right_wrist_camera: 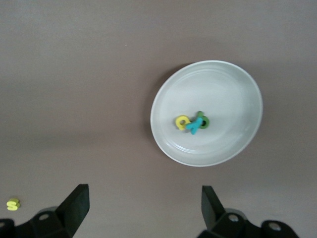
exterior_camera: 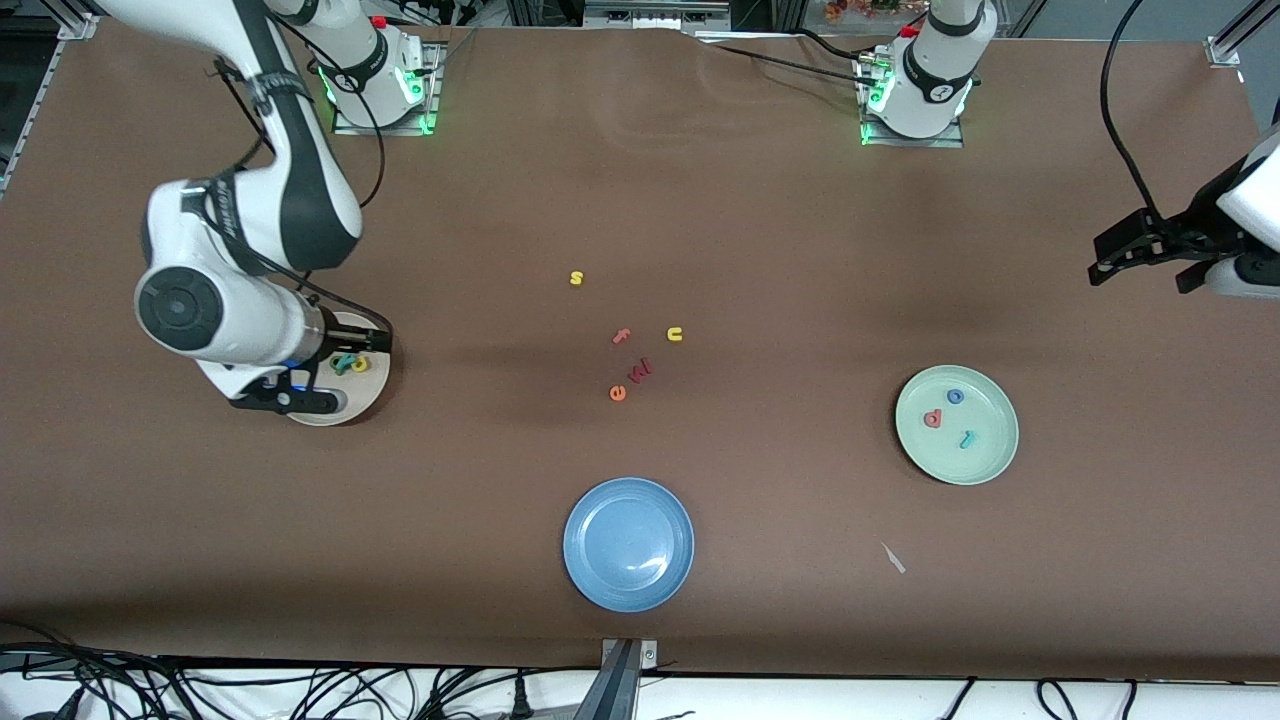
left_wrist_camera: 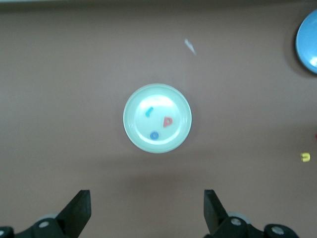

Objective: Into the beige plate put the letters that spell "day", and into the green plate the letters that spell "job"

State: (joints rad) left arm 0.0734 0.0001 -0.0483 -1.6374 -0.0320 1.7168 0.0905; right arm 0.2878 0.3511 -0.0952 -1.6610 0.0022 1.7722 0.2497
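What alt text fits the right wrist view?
A beige plate on a brown table holds three small toy letters bunched together: yellow, teal and green. The right pincer hangs open above the table beside the plate, holding nothing.

We observe the beige plate (right_wrist_camera: 233, 144) lying flat on the brown desk (right_wrist_camera: 79, 84). Near its centre sit the letters that spell "day" (right_wrist_camera: 193, 122): the yellow one and the green one, with the teal "y" lying across the green and touching the yellow. The right end effector (right_wrist_camera: 143, 210) hangs over bare desk beside the plate, its fingers (right_wrist_camera: 77, 203) spread wide and empty. A yellow "s" (right_wrist_camera: 13, 204) lies well apart.
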